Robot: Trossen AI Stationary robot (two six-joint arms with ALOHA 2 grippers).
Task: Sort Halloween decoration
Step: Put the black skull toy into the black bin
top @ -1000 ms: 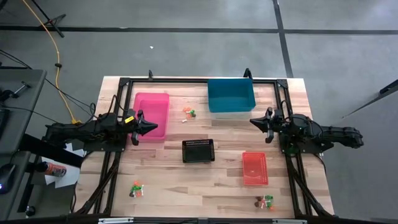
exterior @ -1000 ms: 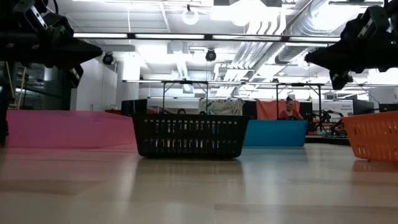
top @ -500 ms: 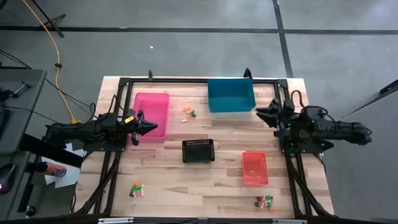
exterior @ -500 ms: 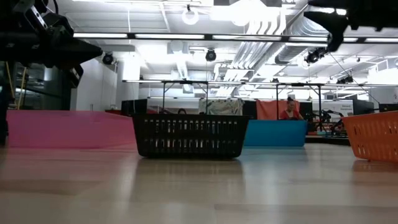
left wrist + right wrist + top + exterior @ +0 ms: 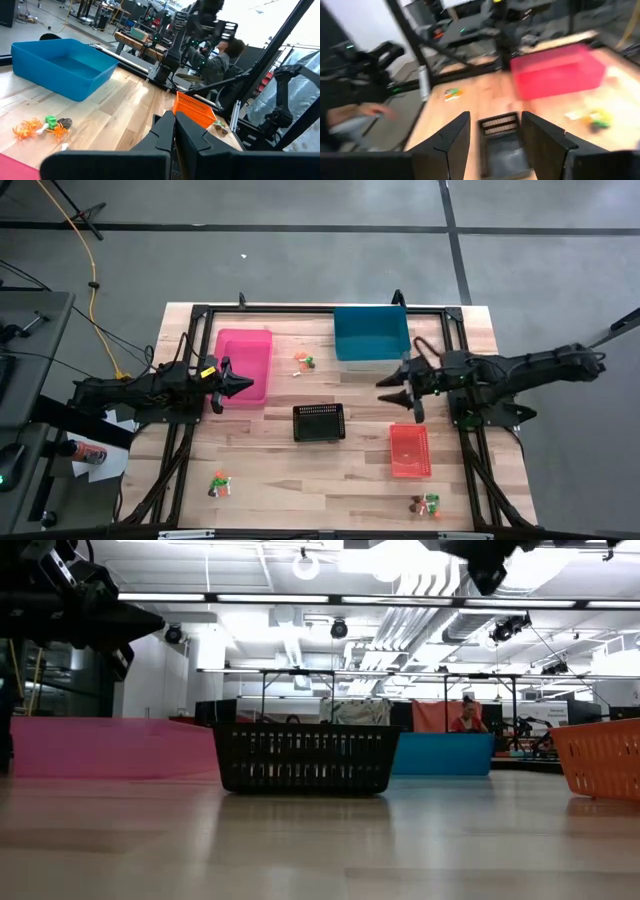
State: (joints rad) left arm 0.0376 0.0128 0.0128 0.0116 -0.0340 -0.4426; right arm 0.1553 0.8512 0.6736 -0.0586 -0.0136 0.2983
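The Halloween decoration lies in three small clusters of orange, green and white trinkets: one [image 5: 303, 362] between the pink and blue bins, one [image 5: 220, 483] at the near left, one [image 5: 428, 504] at the near right. My left gripper [image 5: 243, 385] is shut and empty, held level above the pink bin's right side. My right gripper [image 5: 393, 390] is open and empty, high above the table between the blue bin and the red basket, pointing toward the table's left. In the right wrist view its fingers [image 5: 492, 135] frame the black basket [image 5: 499, 125] far below.
Four containers stand on the wooden table: a pink bin [image 5: 244, 367], a blue bin [image 5: 371, 333], a black basket [image 5: 318, 422] in the middle and a red basket [image 5: 409, 450]. A black frame [image 5: 300, 308] edges the table. A person [image 5: 222, 55] sits beyond the table's right side.
My right gripper has risen and swung from the table's right edge toward the middle, and now hangs above the gap between the blue bin and the red basket. Its fingers have opened. The left arm and all the trinkets have kept still.
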